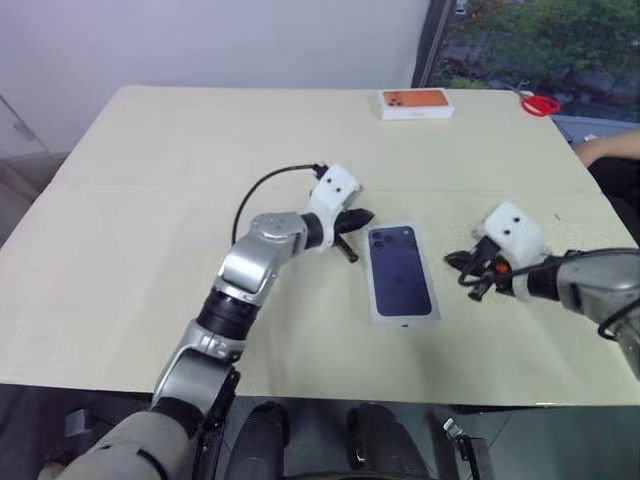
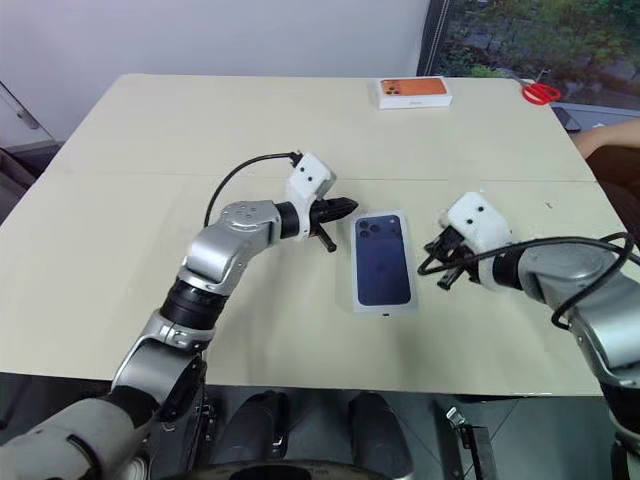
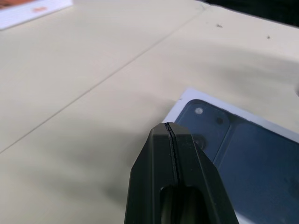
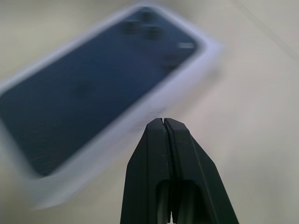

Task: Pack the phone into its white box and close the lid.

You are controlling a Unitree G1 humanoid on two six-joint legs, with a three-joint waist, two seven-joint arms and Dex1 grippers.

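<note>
The lid (image 1: 402, 273) lies flat on the table (image 1: 150, 200), its printed navy phone picture facing up, its long sides running away from me. It sits closed over whatever is beneath it; I cannot see the phone or the tray under it.

My left gripper (image 1: 352, 222) hangs just beside the lid's far left corner, pointing toward it. Its fingers (image 3: 170, 154) are clenched together with nothing between them, as the left wrist view confirms. They stand clear of the lid.

My right gripper (image 1: 468, 272) hangs near the lid's right long side, pointing toward it, apart from its edge. Its fingers (image 4: 163, 144) are pressed together and grasp nothing.

Well beyond the lid, near the table's far edge, lies a white box with an orange phone picture (image 1: 416, 102). To the right of that box, at the far right corner, lie red-handled scissors (image 1: 540, 103). A person's arm (image 1: 607, 148) rests at the right edge of the table, well apart from the lid.
</note>
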